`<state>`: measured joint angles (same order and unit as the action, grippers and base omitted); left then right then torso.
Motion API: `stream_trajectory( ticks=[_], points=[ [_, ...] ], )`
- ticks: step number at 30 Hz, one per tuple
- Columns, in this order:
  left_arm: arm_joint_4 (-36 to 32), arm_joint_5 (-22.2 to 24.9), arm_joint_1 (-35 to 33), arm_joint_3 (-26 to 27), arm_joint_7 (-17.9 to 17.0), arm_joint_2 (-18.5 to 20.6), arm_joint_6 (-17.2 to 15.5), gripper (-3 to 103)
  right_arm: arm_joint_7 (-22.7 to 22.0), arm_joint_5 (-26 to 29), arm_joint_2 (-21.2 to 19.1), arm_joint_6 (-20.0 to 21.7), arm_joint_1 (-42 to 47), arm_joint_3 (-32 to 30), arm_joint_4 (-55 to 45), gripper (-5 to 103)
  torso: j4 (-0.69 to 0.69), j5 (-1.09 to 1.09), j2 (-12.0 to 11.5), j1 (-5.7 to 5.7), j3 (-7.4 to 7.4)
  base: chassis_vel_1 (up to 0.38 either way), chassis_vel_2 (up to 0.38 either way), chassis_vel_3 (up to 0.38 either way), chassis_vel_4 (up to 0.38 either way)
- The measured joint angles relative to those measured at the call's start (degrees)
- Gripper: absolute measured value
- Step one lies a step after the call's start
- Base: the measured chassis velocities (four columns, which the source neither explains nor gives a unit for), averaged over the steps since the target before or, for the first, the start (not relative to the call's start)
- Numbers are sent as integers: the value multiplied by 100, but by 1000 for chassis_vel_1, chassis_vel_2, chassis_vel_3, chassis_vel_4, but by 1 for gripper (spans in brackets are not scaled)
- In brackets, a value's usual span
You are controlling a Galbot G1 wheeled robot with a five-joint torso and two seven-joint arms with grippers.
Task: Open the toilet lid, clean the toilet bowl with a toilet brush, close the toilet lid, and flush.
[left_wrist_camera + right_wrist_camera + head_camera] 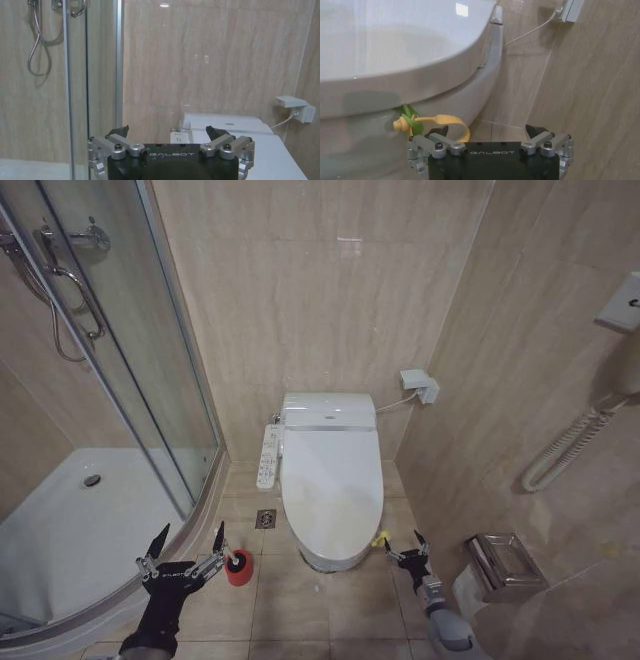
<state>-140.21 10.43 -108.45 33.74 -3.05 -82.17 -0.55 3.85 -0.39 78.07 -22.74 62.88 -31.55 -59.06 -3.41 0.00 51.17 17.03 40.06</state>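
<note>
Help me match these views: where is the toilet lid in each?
Head view: lid shut, centre, below the tank.
Left wrist view: lid low, beside the left gripper.
Right wrist view: lid above the right gripper.
Shared landmark: wall socket.

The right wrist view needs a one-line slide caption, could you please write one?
Open right hand beside the closed toilet lid, near its yellow-green strap.

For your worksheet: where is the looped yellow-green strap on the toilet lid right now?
The looped yellow-green strap hangs at the glossy white toilet lid's front edge on the robot's right, just before the open right gripper.
</note>
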Motion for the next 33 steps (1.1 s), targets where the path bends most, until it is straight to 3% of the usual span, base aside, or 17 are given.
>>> stream_trajectory(
  ticks=[10,33],
  points=[
    [0,0,0,0,0,0,0,100,47,-10,-69,3,208,2,-283,100,0,-1,0,0,0,0,0,0,0],
    [0,0,0,0,0,0,0,100,62,-191,204,-95,-224,7,340,100,0,-1,0,0,0,0,0,0,0]
  ],
)
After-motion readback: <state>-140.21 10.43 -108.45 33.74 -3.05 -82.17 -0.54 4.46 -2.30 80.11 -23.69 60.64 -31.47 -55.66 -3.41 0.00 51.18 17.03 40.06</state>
